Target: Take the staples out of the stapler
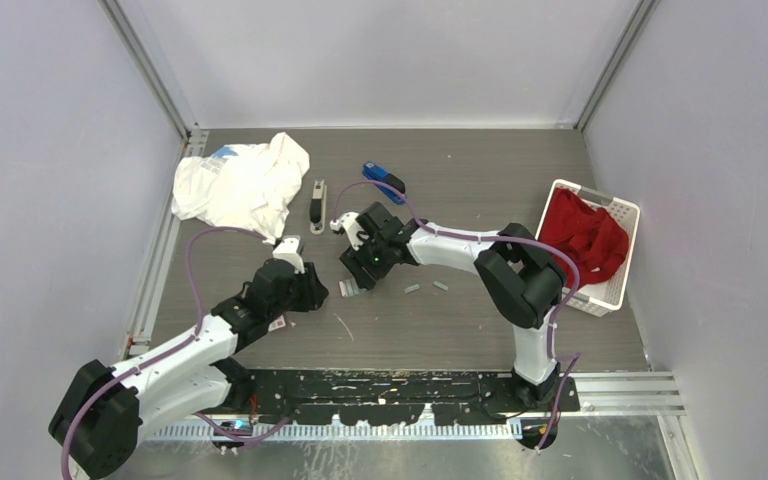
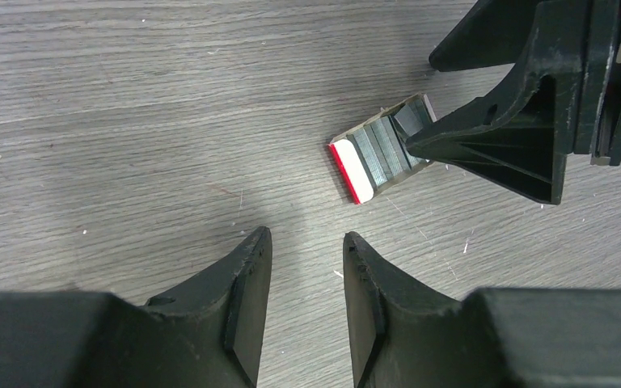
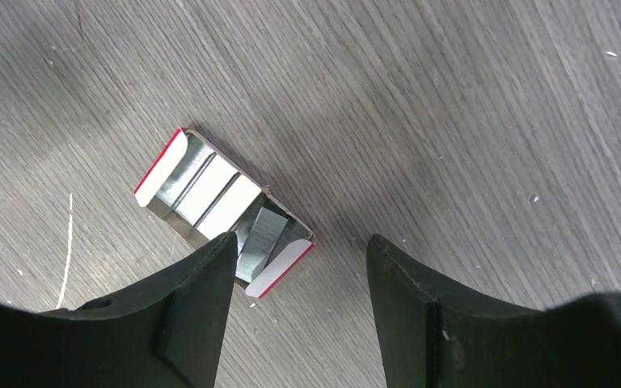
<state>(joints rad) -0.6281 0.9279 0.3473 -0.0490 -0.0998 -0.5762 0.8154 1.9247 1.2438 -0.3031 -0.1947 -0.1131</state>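
A small card box with red-and-white flaps lies open on the table, with silvery staples in it. My right gripper is open and empty just above the box, its left finger over the box's near end. My left gripper is open and empty, a little short of the same box. Two loose staple strips lie to the right of the box. A grey stapler lies further back, apart from both grippers.
A blue-and-black object lies behind my right gripper. A crumpled white cloth lies at the back left. A white basket holding a red cloth stands at the right. My left gripper is near the box.
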